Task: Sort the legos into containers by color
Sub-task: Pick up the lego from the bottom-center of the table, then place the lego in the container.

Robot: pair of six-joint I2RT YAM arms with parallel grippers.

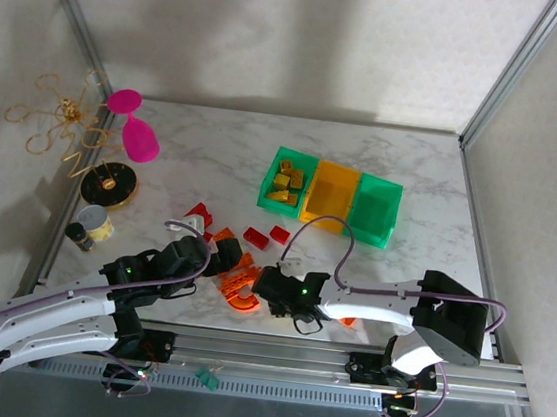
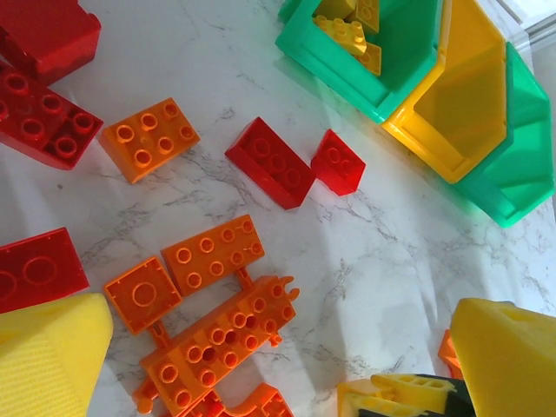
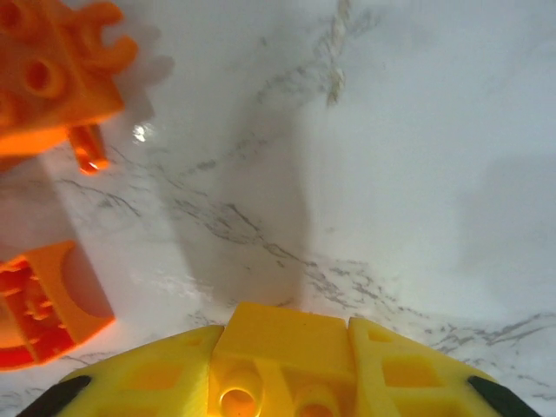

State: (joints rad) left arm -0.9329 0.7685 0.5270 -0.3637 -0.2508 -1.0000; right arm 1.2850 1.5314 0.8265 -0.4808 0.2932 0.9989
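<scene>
On the marble table (image 1: pixel 224 152), the orange bin (image 1: pixel 329 192) stood empty in the middle of a row of three. Touching its left side was the left green bin (image 1: pixel 270 181), which held the yellow legos (image 1: pixel 288 179). Touching its right side was the right green bin (image 1: pixel 376 218), also empty.

In front of the orange bin and a little to its left, near it, lay two red legos (image 1: pixel 255 236) just beside each other. More red legos (image 1: pixel 197 214) lay farther left of the bin. The orange legos (image 1: pixel 239 290) were heaped well in front of the orange bin, toward the arms and to its left.

The left gripper (image 1: pixel 225 253) was in front of and left of the orange bin, beyond the red pair. Its yellow fingers (image 2: pixel 52 356) were spread wide with nothing between them; orange legos lay on the marble below.

The right gripper (image 1: pixel 269 288) sat low, well in front of the orange bin and slightly to its left. Its fingers (image 3: pixel 382 365) were slightly apart. They pinched a small yellow lego. An orange arch (image 3: pixel 43 304) lay flat on the marble in its wrist view.

Far left of the orange bin stood a pink goblet (image 1: pixel 141 137) and a black-and-gold disc (image 1: pixel 110 187).
</scene>
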